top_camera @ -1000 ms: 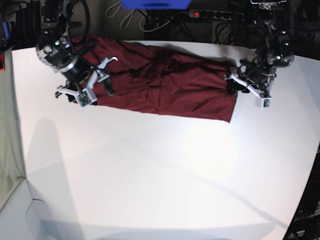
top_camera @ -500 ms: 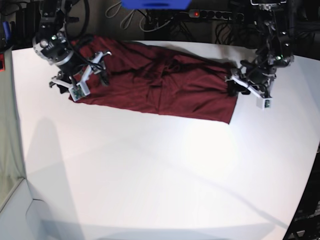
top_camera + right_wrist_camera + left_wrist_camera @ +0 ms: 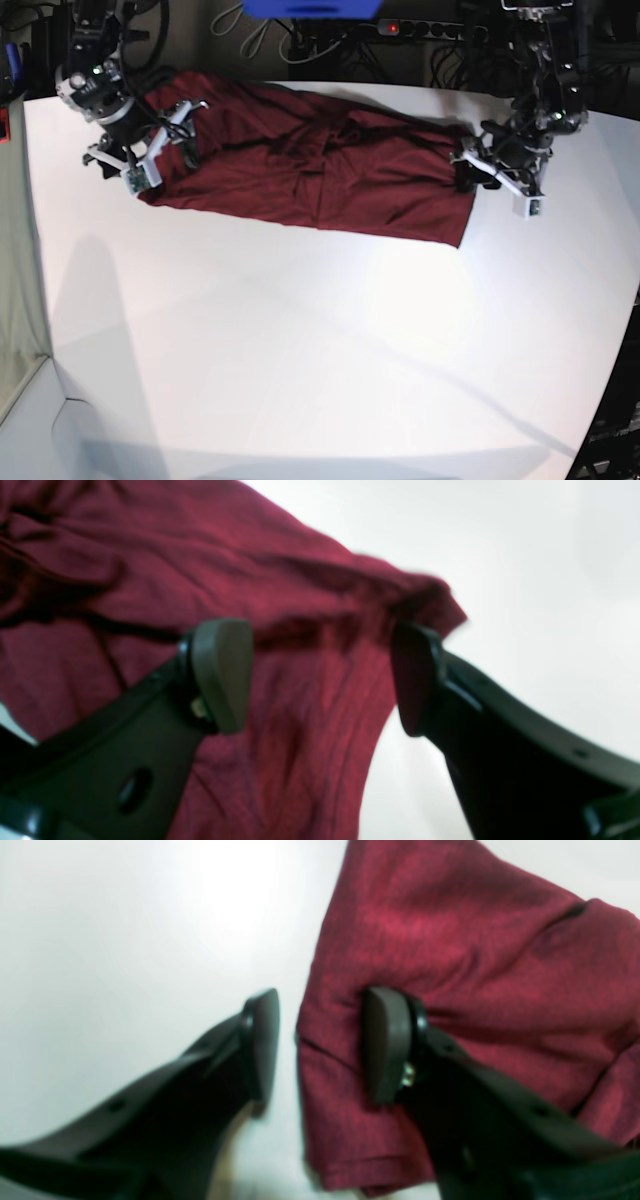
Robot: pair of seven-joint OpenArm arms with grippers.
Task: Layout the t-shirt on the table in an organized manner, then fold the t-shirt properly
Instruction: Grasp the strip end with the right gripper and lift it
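Glaring brightly off the white table point(image 3: 330, 330) from overhead, casting soft grey shadows toward the near left edge. Blurring mainly on the near gripper parts in both wrist views; bending at the base view's edges.

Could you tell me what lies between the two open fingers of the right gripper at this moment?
In the right wrist view, only the dark red knit t-shirt shows between the right gripper's open fingers, its edge nearer the right-hand finger, with bare white table beyond.
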